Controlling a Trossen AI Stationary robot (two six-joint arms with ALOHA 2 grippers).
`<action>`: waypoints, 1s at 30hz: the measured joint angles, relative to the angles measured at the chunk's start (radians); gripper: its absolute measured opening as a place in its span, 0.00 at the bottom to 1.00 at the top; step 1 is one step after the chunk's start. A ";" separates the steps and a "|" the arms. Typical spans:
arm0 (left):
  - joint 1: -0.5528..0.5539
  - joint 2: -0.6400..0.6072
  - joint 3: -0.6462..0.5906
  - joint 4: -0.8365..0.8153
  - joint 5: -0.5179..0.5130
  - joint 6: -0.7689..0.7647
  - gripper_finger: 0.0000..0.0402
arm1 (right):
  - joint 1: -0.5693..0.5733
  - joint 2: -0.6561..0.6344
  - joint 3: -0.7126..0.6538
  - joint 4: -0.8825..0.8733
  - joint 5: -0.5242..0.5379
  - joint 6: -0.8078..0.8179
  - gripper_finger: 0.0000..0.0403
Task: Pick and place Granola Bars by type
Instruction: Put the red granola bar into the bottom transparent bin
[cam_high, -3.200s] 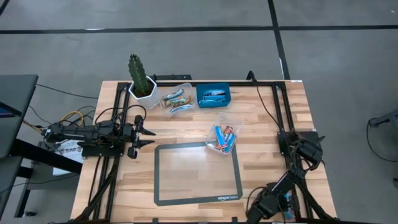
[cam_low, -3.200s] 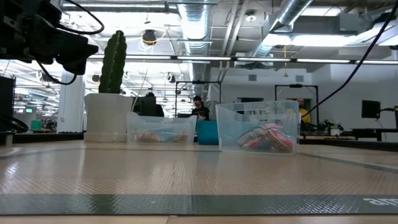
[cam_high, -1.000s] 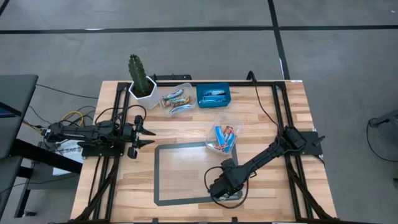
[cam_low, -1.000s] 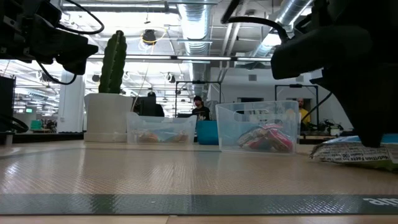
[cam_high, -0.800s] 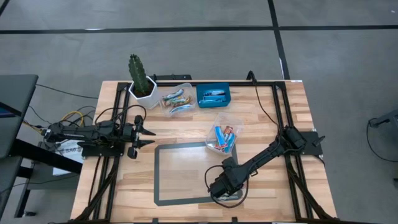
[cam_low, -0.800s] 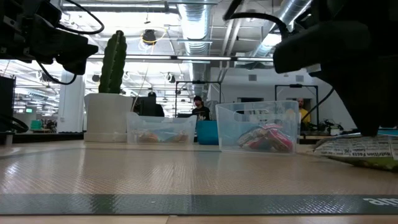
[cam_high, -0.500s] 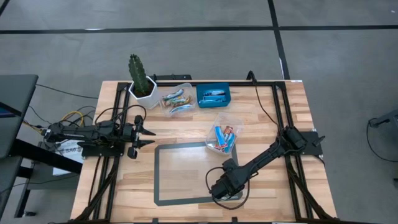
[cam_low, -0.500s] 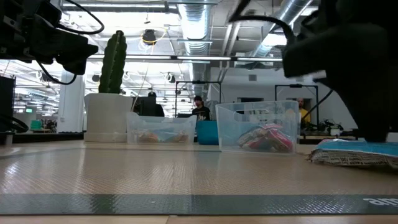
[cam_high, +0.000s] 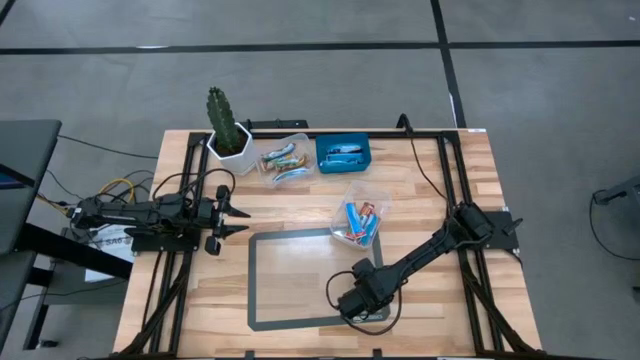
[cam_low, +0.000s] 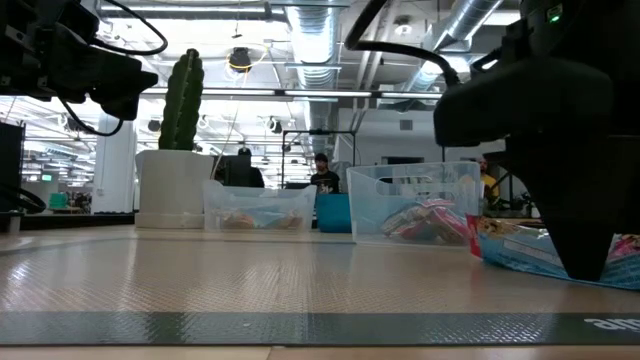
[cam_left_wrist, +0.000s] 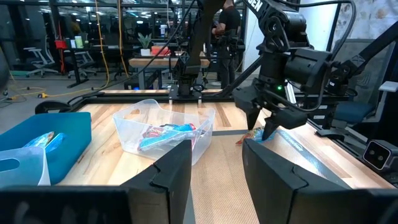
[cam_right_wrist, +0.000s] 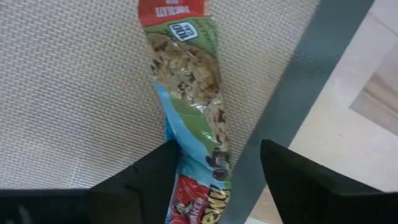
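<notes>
One granola bar (cam_right_wrist: 189, 99) lies on the mat (cam_high: 262, 290) near the counter's front edge, between my right fingers (cam_right_wrist: 298, 180), which are spread; next, I judge, comes sorting it into its tub.

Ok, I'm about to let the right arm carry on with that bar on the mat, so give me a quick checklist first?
1. Right gripper open: ok, fingers spread either side of the granola bar.
2. Bar released: ok, it lies flat on the mat, near its right front corner.
3. Bar's type readable: ok, red label, blue and green wrapper.
4. Left gripper out of the way: ok, waiting at the table's left side.
5. Clear tub of blue bars: ok, upright behind the mat.
6. Bar undamaged: cannot tell.
</notes>
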 joint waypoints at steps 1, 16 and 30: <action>0.000 0.000 0.000 0.000 0.000 0.000 0.34 | 0.000 0.000 0.000 0.004 0.000 0.000 0.54; 0.000 0.000 0.000 0.000 0.000 0.000 0.34 | 0.000 0.002 -0.001 0.035 0.002 0.009 0.14; 0.000 0.000 0.000 0.000 0.000 0.000 0.34 | 0.006 -0.123 -0.005 0.031 0.261 0.035 0.12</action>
